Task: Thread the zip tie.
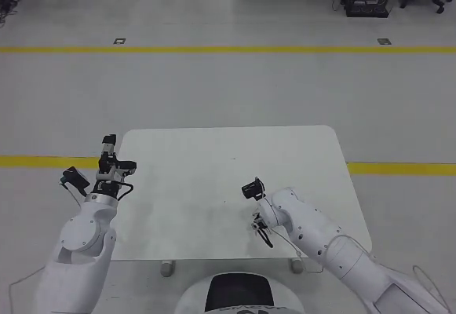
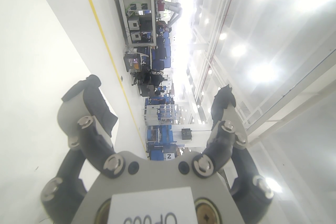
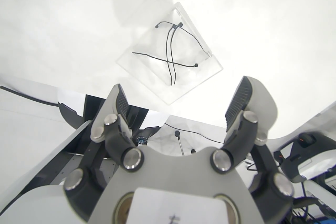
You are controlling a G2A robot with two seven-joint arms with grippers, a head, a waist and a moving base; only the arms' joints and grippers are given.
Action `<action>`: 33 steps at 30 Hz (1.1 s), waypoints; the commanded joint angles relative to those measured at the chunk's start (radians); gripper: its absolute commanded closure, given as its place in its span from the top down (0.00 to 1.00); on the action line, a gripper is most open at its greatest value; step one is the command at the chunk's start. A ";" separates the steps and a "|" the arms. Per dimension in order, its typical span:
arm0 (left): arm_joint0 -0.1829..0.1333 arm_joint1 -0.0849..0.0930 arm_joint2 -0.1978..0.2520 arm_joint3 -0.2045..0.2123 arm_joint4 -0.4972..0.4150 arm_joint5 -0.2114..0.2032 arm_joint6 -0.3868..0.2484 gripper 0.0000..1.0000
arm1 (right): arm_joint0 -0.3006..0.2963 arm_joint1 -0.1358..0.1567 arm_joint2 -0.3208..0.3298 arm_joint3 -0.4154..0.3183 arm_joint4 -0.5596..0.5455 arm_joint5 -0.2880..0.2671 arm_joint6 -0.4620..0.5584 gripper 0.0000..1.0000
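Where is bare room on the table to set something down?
Bare: far half and middle of the table, beside the left end effector. Crowded: the near edge under the right end effector, with the tray of zip ties.

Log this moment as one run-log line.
left gripper open, at table edge | right gripper open, facing clear tray | zip ties lying in tray, none gripped

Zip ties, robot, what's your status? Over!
Left pincer open, empty, at table edge. Right pincer open, facing clear tray. Black zip ties lie crossed in tray, untouched. Nothing in the way.
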 commanded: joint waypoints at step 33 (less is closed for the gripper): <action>0.000 0.000 0.000 0.000 0.000 0.000 0.000 1.00 | -0.053 -0.042 0.079 0.003 -0.010 -0.004 -0.094 0.36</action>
